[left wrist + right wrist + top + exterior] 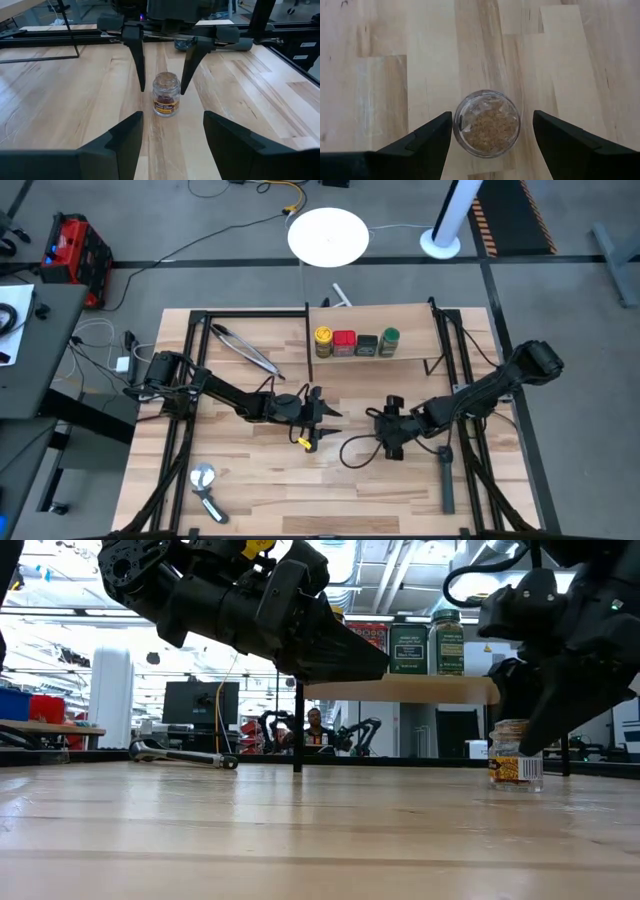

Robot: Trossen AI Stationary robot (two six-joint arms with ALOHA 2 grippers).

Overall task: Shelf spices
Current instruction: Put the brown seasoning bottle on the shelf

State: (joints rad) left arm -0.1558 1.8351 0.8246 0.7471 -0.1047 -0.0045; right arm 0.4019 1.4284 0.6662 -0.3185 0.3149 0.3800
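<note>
From above: standing in a row on the shelf (pixel 410 320), yellow jar (pixel 323 340), red tin (pixel 344 343), dark grey tin (pixel 367 345), green-lidded jar (pixel 389 341). Reaching toward mid-table, left gripper (pixel 318 416); facing it from the other side, right gripper (pixel 390 423), pointing down at the tabletop. Lying apart on the table (pixel 260 480), tongs (pixel 245 350) and a long black tool (pixel 446 480).

At table height: standing upright on the wood, small clear-tan jar (pixel 515 756), with the right gripper's dark fingers (pixel 560 700) hanging just above and around it.

Through the left wrist: spread wide and holding nothing, left fingers (pixel 122 145); further off, right fingers (pixel 137 55) straddling the jar (pixel 166 94), apart from the glass.

Through the right wrist: looking straight down on the jar (pixel 487 123), sitting between open fingers (pixel 427 140), a gap showing on both sides.
</note>
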